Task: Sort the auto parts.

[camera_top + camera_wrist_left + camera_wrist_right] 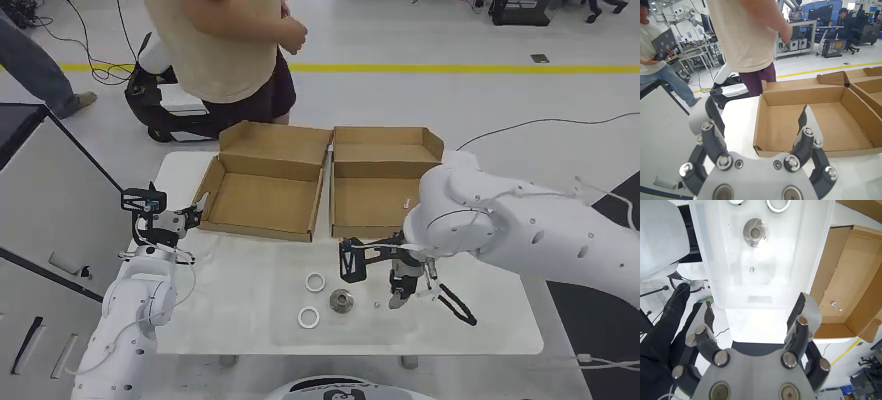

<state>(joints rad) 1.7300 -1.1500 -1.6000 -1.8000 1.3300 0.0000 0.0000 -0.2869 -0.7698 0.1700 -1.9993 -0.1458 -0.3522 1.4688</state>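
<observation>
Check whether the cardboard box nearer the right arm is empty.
Not empty: the right wrist view shows one bolt lying on the floor of that cardboard box, near a corner.

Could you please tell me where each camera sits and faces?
Top view: overhead, looking down on the white table; both arms show.
Left wrist view: on the left arm, facing the empty cardboard box past its open end effector.
Right wrist view: on the right arm, facing the round metal flange past its open end effector.
Shared: top and right wrist show the flange.
</observation>
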